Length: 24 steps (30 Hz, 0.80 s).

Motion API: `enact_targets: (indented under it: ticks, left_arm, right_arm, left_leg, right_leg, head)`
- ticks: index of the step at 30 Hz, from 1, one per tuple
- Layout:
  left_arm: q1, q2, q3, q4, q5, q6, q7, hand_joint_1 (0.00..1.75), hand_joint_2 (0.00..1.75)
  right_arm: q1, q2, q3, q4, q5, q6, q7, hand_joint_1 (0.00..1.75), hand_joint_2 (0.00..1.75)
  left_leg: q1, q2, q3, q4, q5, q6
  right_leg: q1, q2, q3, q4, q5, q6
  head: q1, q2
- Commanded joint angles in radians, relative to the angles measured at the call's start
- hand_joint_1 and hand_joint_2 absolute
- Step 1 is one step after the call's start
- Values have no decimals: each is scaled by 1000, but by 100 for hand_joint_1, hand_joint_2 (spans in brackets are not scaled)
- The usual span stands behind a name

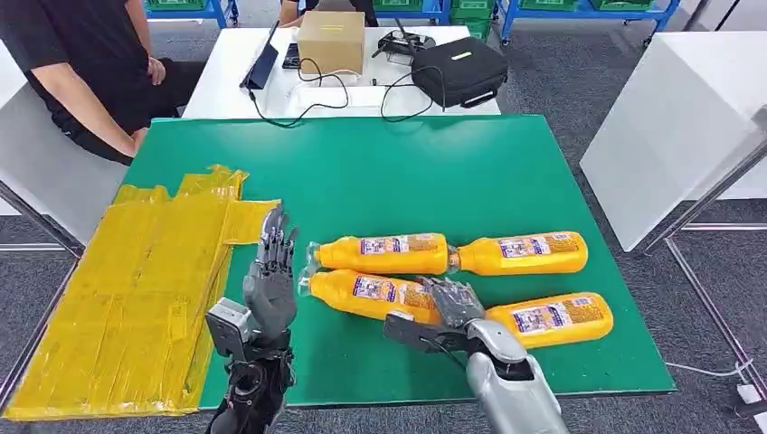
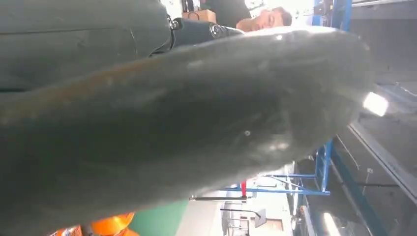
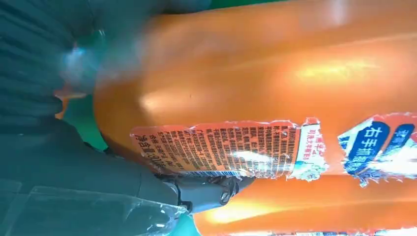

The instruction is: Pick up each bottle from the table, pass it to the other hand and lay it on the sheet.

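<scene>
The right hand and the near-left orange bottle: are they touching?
Touching. Right wrist view shows the right hand pressed against the bottle.

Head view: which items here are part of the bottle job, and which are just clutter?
Job: four orange bottles, the yellow sheet, left hand, right hand on the near-left bottle.

Clutter: cardboard box, black case, cables, seated person.

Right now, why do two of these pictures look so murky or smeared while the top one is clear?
Head view: evenly lit and sharp, bottles crisp on the green table. Left wrist view: the left hand sits so close that it is a dark, unfocused mass. Right wrist view: the orange bottle is very near, soft and glary, though its label is partly legible.
</scene>
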Motion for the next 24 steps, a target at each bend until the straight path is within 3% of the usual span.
enact_targets:
  ticks: [1, 3, 6, 7, 9, 10, 12, 15, 20, 24]
  left_arm:
    - [-17, -2, 35, 39, -3, 1, -12, 0, 0]
    - [-10, -5, 40, 31, -7, 3, -12, 0, 0]
    - [15, -9, 51, 6, -6, 12, -12, 0, 0]
    - [22, -10, 57, -3, -5, 13, -12, 0, 0]
    - [28, -6, 57, -10, -3, 10, -12, 0, 0]
    - [28, -6, 57, -10, -3, 10, -12, 0, 0]
    - [28, -11, 64, -10, -6, 11, -12, 0, 0]
    - [31, -16, 94, -20, 1, 24, -12, 0, 0]
    - [58, -49, 247, -97, 40, 150, -12, 0, 0]
    - [105, -49, 357, -183, 116, 224, -12, 0, 0]
  right_arm:
    - [-10, -39, 6, 216, -10, -19, -21, 175, 175]
    - [-4, -37, 10, 191, -25, -34, -44, 175, 175]
    - [26, -34, 22, 64, -91, -56, -124, 175, 175]
    - [41, -40, 31, 3, -113, -41, -131, 175, 175]
    - [48, -45, 36, -35, -122, -15, -123, 175, 175]
    - [48, -45, 36, -35, -122, -15, -123, 175, 175]
    - [57, -55, 44, -63, -139, -14, -128, 175, 175]
    - [70, -73, 52, -145, -197, -11, -156, 175, 175]
    - [118, -84, 65, -264, -257, 21, -160, 175, 175]
    - [120, -79, 79, -243, -269, 13, -156, 175, 175]
  left_leg:
    - [0, -6, -12, 0, 5, 2]
    - [0, -4, -7, 1, 3, 1]
    - [-1, -7, -15, -2, 7, 3]
    - [0, -4, -8, 0, 6, -1]
    - [-1, -5, -12, 0, 6, 0]
    - [-1, -4, -9, -1, 6, 1]
    - [0, -5, -6, 0, 6, 1]
    - [0, -5, -9, 1, 6, 1]
    - [-1, -5, -18, 1, 6, 2]
    - [-1, -2, -19, 1, 4, 2]
  right_leg:
    - [0, -4, -10, -1, 4, -3]
    - [1, -3, -5, 1, 2, -2]
    - [0, -5, -12, -2, 5, -4]
    - [0, -2, -6, 0, 4, -3]
    - [0, -3, -9, 0, 5, -3]
    - [0, -2, 2, -2, 5, -2]
    - [0, -3, 7, 0, 4, -2]
    - [0, -2, 4, 0, 3, -1]
    - [0, -2, -4, 1, 3, -2]
    - [0, 1, -6, 2, 2, -4]
  head:
    - [0, 0]
    - [0, 0]
    - [0, 0]
    - [0, 0]
    - [0, 0]
    - [0, 0]
    - [0, 0]
    - [0, 0]
    - [0, 0]
    - [0, 0]
